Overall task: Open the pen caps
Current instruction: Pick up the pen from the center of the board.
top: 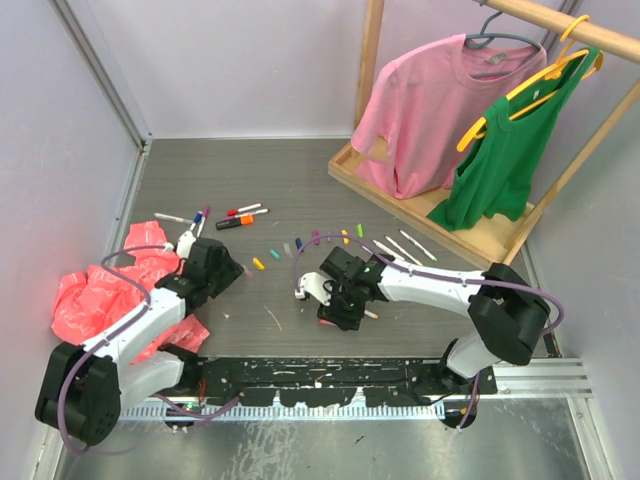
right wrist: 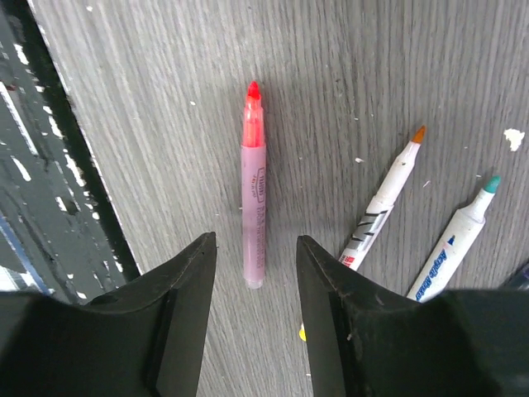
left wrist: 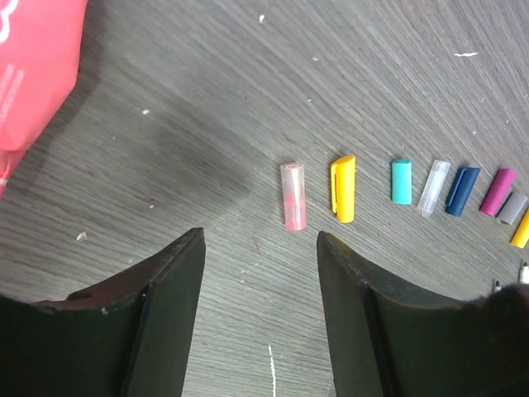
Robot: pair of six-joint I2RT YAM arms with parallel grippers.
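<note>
My left pincer and right pincer: jaws apart, empty. Seemingly capped pens lie just far of the left pincer, axes roughly left-right.

A pink T-shirt on a grey hanger and a green sleeveless top on yellow hangers hang from a wooden rack at the far right of the grey wood-grain table. At the left edge lies a crumpled red sheet, possibly a plastic bag.
</note>
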